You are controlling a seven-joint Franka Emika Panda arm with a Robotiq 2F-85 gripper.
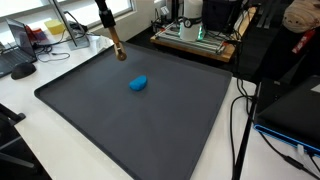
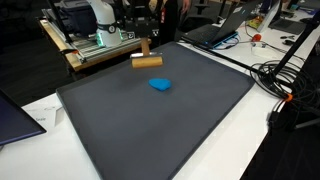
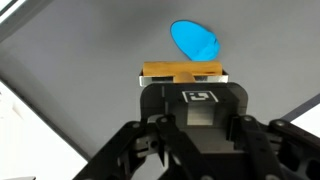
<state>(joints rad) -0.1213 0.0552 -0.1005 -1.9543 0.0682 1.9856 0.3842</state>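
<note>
The gripper point(image 3: 188, 88) pinches a wooden roller point(image 3: 183, 71), jaws pressed onto it, over the back edge of the grey mat point(image 2: 200, 130). A blue lump point(image 2: 160, 85) lies near the mat's centre. Risks: the roller twists or slips in the narrow pinch, or a low sweep scrapes the mat and flicks the lump off it.

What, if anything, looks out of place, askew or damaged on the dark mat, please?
Nothing stands out. The dark mat lies flat, a small blue object rests alone near its middle, and the end effector is shut on a wooden roller near the mat's edge. No spill or damage shows.
</note>
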